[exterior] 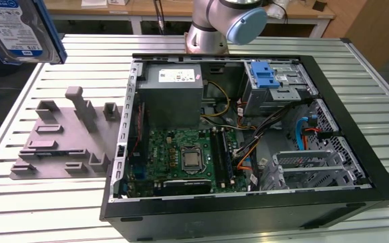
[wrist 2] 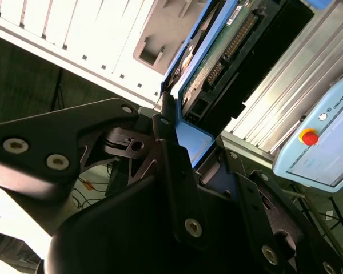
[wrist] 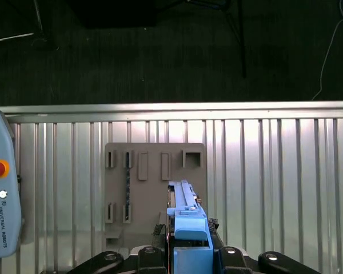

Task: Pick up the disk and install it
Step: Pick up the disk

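Blue plastic is the only contact surface: the gripper (wrist: 188,245) is clamped on the caddy frame of the disk (wrist: 186,217), not on the metal body. In the second wrist view the black fingers (wrist 2: 167,134) pinch one end of the caddy, and most of the disk extends beyond them.

Hazards, as judged from this state:
- Slip or rotation. A grip at one end leaves a long unsupported length, so a sharp move could pivot the disk in the jaws.
- Caddy flex. Plastic under clamp load may bend and misalign the rails with the drive cage (exterior: 282,91).
- Snagging. Loose cables (exterior: 262,121) lie beside the cage inside the computer case (exterior: 356,202).

Pose: the arm (exterior: 218,23) rises at the far side of the case. The disk is held high at the exterior view's left, well apart from the case. In the first wrist view it hangs edge-on above the grey fixture (wrist: 154,165) on the slatted table (wrist: 286,171).
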Action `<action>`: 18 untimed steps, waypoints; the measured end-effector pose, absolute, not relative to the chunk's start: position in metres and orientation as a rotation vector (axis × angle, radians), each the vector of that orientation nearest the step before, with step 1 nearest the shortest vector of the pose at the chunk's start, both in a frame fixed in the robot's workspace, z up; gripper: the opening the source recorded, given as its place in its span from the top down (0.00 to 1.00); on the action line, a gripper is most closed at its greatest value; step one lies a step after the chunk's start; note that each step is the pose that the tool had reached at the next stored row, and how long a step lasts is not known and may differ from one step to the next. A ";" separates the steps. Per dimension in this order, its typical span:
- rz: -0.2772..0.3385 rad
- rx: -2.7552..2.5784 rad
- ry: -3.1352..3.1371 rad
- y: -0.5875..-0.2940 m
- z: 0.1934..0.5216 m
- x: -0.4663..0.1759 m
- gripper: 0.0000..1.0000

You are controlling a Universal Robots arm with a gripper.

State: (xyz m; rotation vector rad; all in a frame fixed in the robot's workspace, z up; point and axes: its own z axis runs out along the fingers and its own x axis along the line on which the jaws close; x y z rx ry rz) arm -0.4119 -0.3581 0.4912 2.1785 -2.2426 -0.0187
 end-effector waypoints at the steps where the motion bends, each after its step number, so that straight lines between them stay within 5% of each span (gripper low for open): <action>1: -0.019 2.179 -2.243 -0.358 0.491 -0.411 0.64; 18: -0.019 2.179 -2.243 -0.358 0.491 -0.403 0.64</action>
